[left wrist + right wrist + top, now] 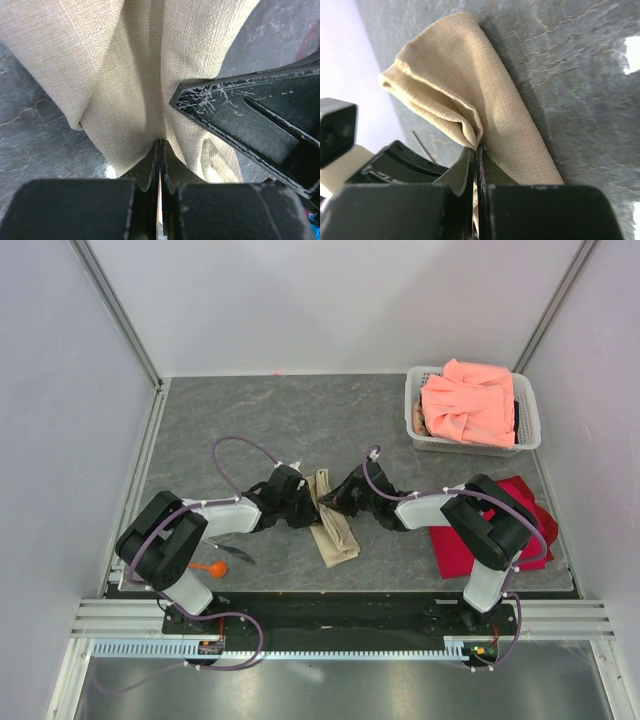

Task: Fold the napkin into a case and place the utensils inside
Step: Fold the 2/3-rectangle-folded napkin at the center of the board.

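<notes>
Here, in the top view, the orange spoon (212, 567) lies at about 8 o'clock on the grey table (300, 420). It is beside the left arm, with the thin dark utensil (232, 553) just next to it at its 1 o'clock. Both are well apart from the cloth.

The left gripper (306, 504) reaches in from 9 o'clock to the beige napkin (333, 525). The napkin lies near the middle of the table as a long narrow folded band, running from 12 to 6 o'clock with a slight tilt. In the left wrist view the gripper (160, 145) has its jaws pressed together on a pinched fold of the napkin (125, 75), whose layers rise in soft ridges above the fingers.

The right gripper (340, 497) meets the napkin from 3 o'clock, close to the left one. In the right wrist view it (476, 150) is clamped tight on a doubled corner of the napkin (470, 100), and the rest of the band lies flat on the table.

At 4 o'clock, partly under the right arm, lies a bright red cloth (455, 552). At 2 o'clock a white basket (412, 410) holds a salmon-pink cloth (470, 405).
</notes>
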{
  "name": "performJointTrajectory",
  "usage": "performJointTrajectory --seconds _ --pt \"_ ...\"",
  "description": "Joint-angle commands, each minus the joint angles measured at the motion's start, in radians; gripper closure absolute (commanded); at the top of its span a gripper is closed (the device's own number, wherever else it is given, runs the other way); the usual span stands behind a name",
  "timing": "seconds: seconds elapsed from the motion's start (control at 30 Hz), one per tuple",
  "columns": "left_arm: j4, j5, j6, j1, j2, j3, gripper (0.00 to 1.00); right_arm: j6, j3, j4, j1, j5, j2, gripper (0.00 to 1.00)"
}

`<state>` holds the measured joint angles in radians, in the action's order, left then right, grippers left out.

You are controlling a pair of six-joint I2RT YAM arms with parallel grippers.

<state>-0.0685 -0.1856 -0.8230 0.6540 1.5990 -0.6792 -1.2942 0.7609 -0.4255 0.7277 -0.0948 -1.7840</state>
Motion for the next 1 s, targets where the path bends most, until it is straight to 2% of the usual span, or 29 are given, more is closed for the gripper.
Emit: performJointTrajectory --seconds 0.0,0.07,0.13,0.2,0.33,0.47,0.7,0.9,0.97 --pt "-0.013 0.002 0.036 0.006 0.012 0.006 0.98 -0.083 -0.002 -0.098 0.009 0.021 -0.028 1.00" --pt "0.062 0.001 0.057 0.003 -0.051 -0.003 0.94 -0.091 -0.006 -0.108 0.010 0.020 -0.032 1.00" --pt "0.122 0.006 0.076 0.003 -0.109 -0.005 0.85 -0.091 -0.012 -0.107 0.009 0.020 -0.025 1.00" --pt "0.199 0.015 0.090 -0.001 -0.180 -0.009 0.83 -0.085 -0.014 -0.101 0.009 0.029 -0.018 1.00" --pt "0.248 0.038 0.087 -0.033 -0.220 0.000 0.89 -0.079 -0.006 -0.085 0.010 0.032 -0.018 1.00" --pt "0.219 0.035 0.091 -0.042 -0.122 -0.010 0.98 -0.070 0.002 -0.079 0.013 0.029 -0.023 1.00" --pt "0.107 0.026 0.084 -0.042 -0.005 -0.019 0.98 -0.069 0.020 -0.048 0.030 0.041 -0.025 1.00" --pt "0.096 0.037 0.085 -0.042 -0.020 -0.005 0.98 -0.051 0.055 -0.025 0.062 0.058 -0.061 1.00" --pt "0.096 0.032 0.082 -0.042 -0.034 0.004 0.98 -0.047 0.061 -0.035 0.068 0.056 -0.074 0.95"
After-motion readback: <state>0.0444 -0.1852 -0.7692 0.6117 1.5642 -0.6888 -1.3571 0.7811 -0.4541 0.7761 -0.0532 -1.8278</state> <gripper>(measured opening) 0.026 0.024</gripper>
